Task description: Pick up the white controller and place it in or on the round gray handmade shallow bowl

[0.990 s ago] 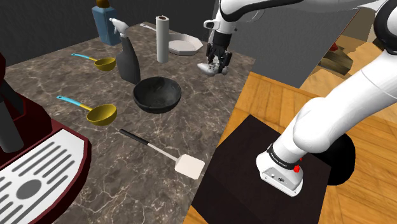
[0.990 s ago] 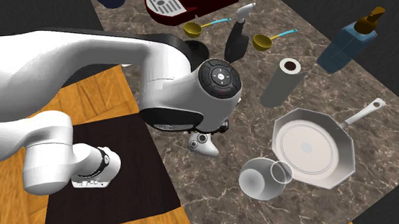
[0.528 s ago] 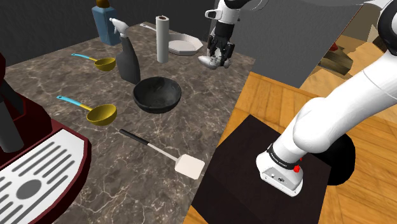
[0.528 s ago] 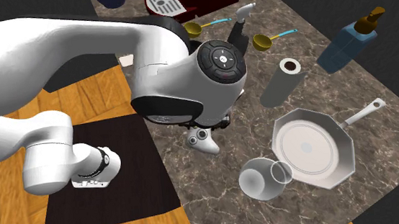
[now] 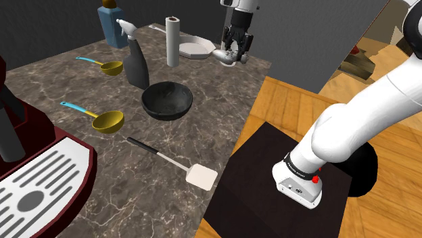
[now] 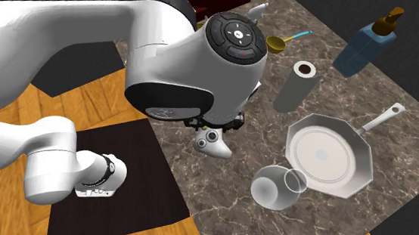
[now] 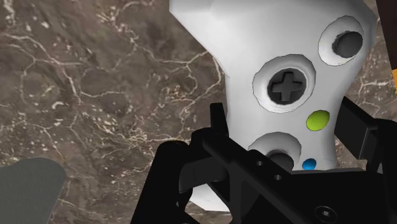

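I am working in a home kitchen. Under my pincer point(image 5: 235, 54) runs a brown marbled countertop point(image 5: 81, 88). Just beside the pincer lie a white eight-sided pan point(image 6: 330, 156) and a glass jug point(image 6: 275, 186). Near it stand a paper-towel roll point(image 5: 173, 42), a spray bottle point(image 5: 135, 64) and a blue soap dispenser point(image 5: 110, 24). Farther off lie a yellow ladle point(image 5: 108, 122), a second ladle point(image 5: 111, 67) and a spatula point(image 5: 177, 166). Well apart from the pincer, at the counter's other end, sits a dark red espresso machine point(image 5: 40, 176). Wooden floorboards point(image 5: 297, 101) run alongside.
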